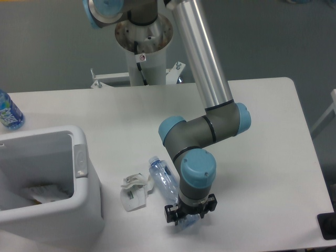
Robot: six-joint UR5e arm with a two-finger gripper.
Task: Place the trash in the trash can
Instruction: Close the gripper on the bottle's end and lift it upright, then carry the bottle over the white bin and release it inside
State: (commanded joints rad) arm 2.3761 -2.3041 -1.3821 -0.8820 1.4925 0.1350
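A clear crushed plastic bottle (162, 177) with a bluish label lies on the white table, running from the upper left down to the right. My gripper (187, 216) points straight down over the bottle's lower end, its fingers on either side of it. The arm hides the jaws, so I cannot tell whether they grip. A crumpled white wad (133, 191) with a small label lies just left of the bottle. The white trash can (83, 184) stands at the front left, with some pale trash visible inside it.
An upright blue-labelled water bottle (8, 111) stands at the far left edge of the table. The robot's base column (143, 47) rises behind the table. A dark object (328, 226) sits at the lower right corner.
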